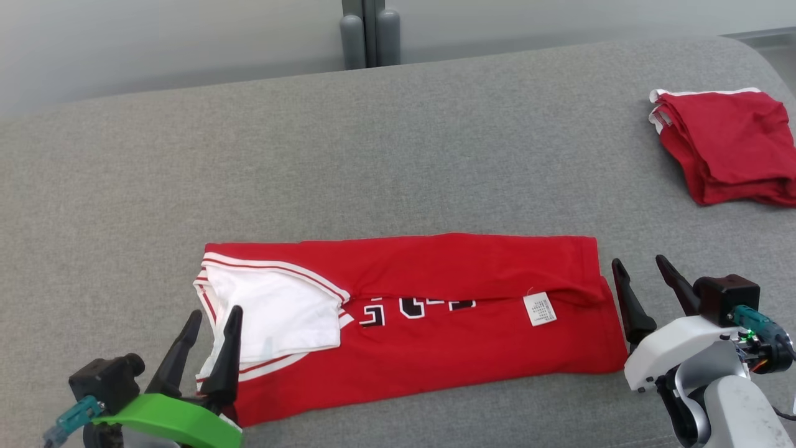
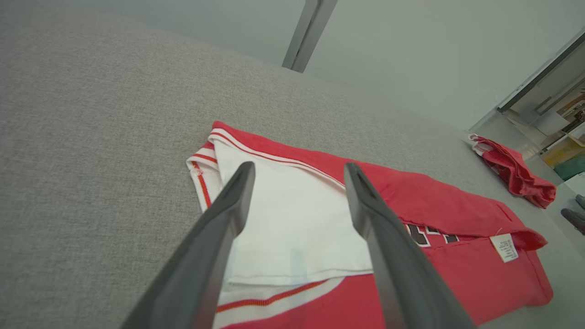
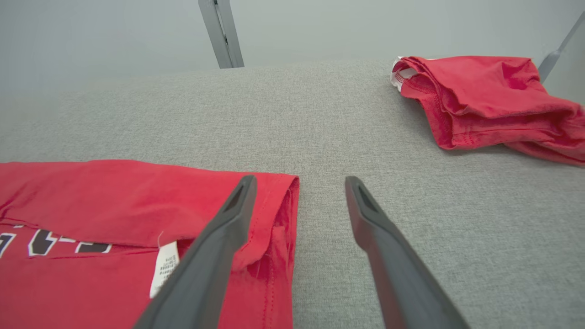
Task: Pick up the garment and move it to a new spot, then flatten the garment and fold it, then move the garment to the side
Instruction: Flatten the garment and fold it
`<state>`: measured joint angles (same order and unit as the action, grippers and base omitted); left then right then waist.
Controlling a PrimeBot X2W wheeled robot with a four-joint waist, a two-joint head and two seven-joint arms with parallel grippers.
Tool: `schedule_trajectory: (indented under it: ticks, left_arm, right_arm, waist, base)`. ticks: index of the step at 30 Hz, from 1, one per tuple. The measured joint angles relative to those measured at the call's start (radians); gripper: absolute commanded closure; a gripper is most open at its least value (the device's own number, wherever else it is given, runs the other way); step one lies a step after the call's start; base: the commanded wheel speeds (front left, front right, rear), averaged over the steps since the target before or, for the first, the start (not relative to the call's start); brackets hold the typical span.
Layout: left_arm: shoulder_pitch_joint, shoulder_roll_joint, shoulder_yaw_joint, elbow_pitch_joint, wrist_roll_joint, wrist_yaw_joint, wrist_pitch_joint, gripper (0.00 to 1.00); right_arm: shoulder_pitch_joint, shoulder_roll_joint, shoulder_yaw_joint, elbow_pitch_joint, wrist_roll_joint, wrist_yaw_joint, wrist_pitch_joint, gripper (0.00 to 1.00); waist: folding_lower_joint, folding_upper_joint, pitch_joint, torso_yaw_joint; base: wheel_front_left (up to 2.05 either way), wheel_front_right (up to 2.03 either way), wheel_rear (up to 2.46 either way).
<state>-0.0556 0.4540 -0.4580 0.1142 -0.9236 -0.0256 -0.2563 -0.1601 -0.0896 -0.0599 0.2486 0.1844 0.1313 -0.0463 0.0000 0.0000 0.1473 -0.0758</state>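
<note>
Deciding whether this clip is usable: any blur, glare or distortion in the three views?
Head view: soft, even light, no glare, garment sharp. Left wrist view: wide-angle bending toward the edges, its own fingers slightly soft up close. Right wrist view: grey fabric surface weave crisp, faint shadow under the second red garment.

Label (image 1: 539, 309) on garment (image 1: 435, 354) unreadable; red cloth (image 1: 727, 146) cropped rt.

light: bright, even, diffuse | shadows: faint, soft | focus: sharp | wrist views: wide-angle edge distortion
</note>
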Motion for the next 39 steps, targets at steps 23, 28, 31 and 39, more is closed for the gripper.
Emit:
schedule_trajectory:
  ticks: [23, 28, 31, 39]
  left_arm:
    - [-0.007, -0.164, 0.101, 0.094, 0.171, -0.034, -0.006, 0.0]
    - [-0.004, -0.185, 0.122, 0.106, 0.196, -0.044, -0.006, 0.0]
    - [-0.001, -0.19, 0.132, 0.115, 0.214, -0.048, -0.006, 0.0]
    - [0.005, -0.203, 0.179, 0.117, 0.252, -0.054, -0.006, 0.0]
  right_arm:
    - [-0.101, 0.04, -0.004, 0.426, -0.032, 0.0, -0.167, 0.0]
    - [-0.132, 0.04, 0.007, 0.496, -0.026, 0.0, -0.188, 0.92]
    - [-0.157, 0.041, 0.023, 0.533, -0.019, 0.001, -0.195, 1.0]
    - [-0.211, 0.044, -0.069, 0.562, -0.076, 0.001, -0.202, 1.0]
  waist:
    - [0.0, 0.0, -0.001, 0.069]
    - [0.0, 0.0, -0.005, 0.066]
    - [0.0, 0.0, -0.007, 0.058]
    - [0.0, 0.0, -0.023, 0.02]
  base:
    - [0.0, 0.0, 0.0]
    - [0.0, 0.0, 0.0]
    - [0.0, 0.0, 0.0]
    - [0.0, 0.0, 0.0]
